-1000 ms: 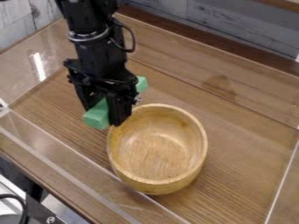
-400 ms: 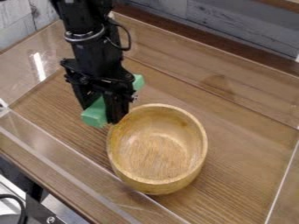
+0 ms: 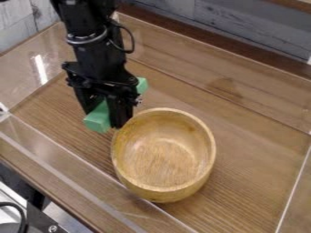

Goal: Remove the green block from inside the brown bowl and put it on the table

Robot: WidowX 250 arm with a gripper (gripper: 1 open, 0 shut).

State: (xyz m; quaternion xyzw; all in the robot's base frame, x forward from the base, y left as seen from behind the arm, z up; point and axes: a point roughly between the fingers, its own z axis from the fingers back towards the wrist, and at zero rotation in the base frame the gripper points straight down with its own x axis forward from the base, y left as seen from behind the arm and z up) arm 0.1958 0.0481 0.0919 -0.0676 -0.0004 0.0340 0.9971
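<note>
- At the far left of the frame we note a low clear plastic wall (image 3: 27,56) running along the table's edge, catching light reflections.
- Upper left of centre: we record a black robot arm (image 3: 87,27) coming down from the top edge, with a black cable (image 3: 122,38) looping at its side.
- Below it, left of centre: the black end effector (image 3: 108,113) points down at the table, its fingers (image 3: 122,111) pressed against the green block (image 3: 97,119); we read it as pinching the block.
- The green block shows in two patches, one at the lower left of the fingers and one at their upper right, so it lies tilted across the grip. Its lower end is at or just above the tabletop; we cannot tell whether it touches.
- The block sits outside the bowl, just beside its upper left rim.
- Centre to lower right: we list the brown bowl (image 3: 165,155), round, light wood with visible grain, upright, interior bare.
- Right and upper right: the table (image 3: 249,96), medium-brown wood grain with plank lines, bordered by another clear wall (image 3: 295,196) at the lower right.
</note>
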